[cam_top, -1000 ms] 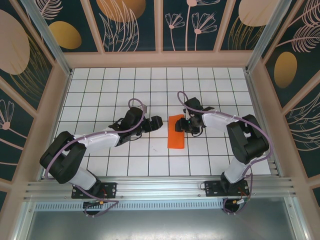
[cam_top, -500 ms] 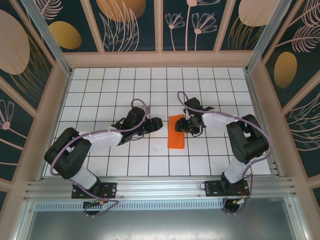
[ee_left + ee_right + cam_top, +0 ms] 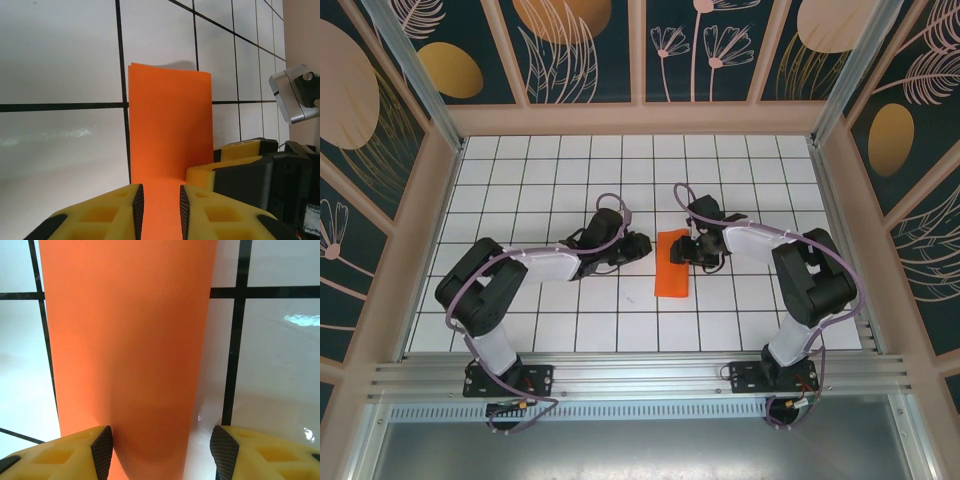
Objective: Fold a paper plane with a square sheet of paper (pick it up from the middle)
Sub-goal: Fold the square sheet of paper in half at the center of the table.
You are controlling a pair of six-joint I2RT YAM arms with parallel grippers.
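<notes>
The left claw (image 3: 638, 246) lies low at the left edge of the orange sheet of paper (image 3: 671, 266), its jaws a slim gap apart, with orange showing through the gap in its own camera; whether they touch the paper I cannot tell; the sheet, a narrow strip, lies flat mid-table (image 3: 520, 170); the right claw (image 3: 690, 250) stands part open astride its upper right edge; its wrist view shows one fingertip (image 3: 97, 445) over the paper's edge and the other on bare tile, too small to make out from overhead.

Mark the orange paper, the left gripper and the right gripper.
orange paper (image 3: 672, 265): top external view, centre of the sheet.
left gripper (image 3: 159, 194): left wrist view, between its fingertips.
right gripper (image 3: 161, 439): right wrist view, between its fingertips.
</notes>
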